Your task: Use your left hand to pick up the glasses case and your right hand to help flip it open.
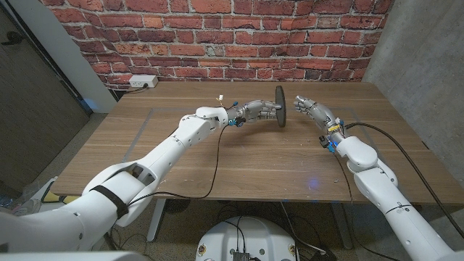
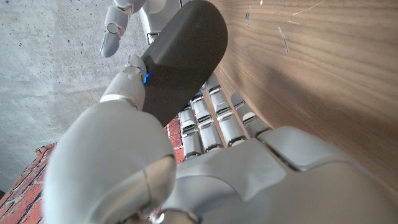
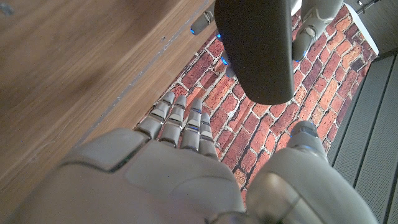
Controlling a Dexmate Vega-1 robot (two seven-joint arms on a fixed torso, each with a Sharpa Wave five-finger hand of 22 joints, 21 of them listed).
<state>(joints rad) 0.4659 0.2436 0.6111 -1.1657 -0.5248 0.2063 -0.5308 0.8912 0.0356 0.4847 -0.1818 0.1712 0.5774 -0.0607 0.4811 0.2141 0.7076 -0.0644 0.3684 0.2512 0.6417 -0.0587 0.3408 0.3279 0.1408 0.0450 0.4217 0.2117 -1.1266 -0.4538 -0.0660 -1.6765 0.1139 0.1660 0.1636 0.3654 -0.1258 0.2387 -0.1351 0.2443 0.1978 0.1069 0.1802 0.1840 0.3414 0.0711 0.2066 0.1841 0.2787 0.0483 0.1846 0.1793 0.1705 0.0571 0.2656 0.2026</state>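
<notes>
The left hand [image 1: 262, 111] grips the dark glasses case [image 1: 280, 106] upright above the worktop [image 1: 239, 163] — the right hand [image 1: 312, 110], fingers spread and empty, waits just at its 3 o'clock.

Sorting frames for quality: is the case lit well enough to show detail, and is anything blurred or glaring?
Head view: sharp and evenly lit; the case in the left hand reads as a dark, featureless shape. Left wrist view: the case is flat black, with the nearest part of the hand soft. Right wrist view: the right hand is slightly blurred close up; no strong glare.
</notes>
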